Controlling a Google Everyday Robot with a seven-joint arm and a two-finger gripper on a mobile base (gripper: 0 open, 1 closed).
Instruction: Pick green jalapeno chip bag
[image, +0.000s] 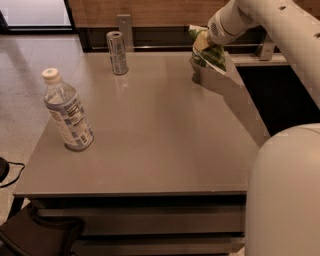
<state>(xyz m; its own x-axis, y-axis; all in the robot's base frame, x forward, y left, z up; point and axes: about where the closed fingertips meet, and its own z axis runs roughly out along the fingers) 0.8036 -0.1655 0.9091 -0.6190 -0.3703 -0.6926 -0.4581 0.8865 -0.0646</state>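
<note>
The green jalapeno chip bag (211, 58) is a crinkly light-green bag with a white top edge. It hangs in the air above the far right corner of the grey table (160, 135), clear of the surface. My gripper (201, 43) is at the end of the white arm coming in from the upper right. It is shut on the bag's upper part and holds it up. The bag hides much of the fingers.
A clear water bottle (67, 112) with a white cap stands at the table's left side. A slim silver can (117, 52) stands at the far edge, left of the bag. A dark gap (280, 95) lies beyond the table's right edge. Part of my white arm fills the lower right.
</note>
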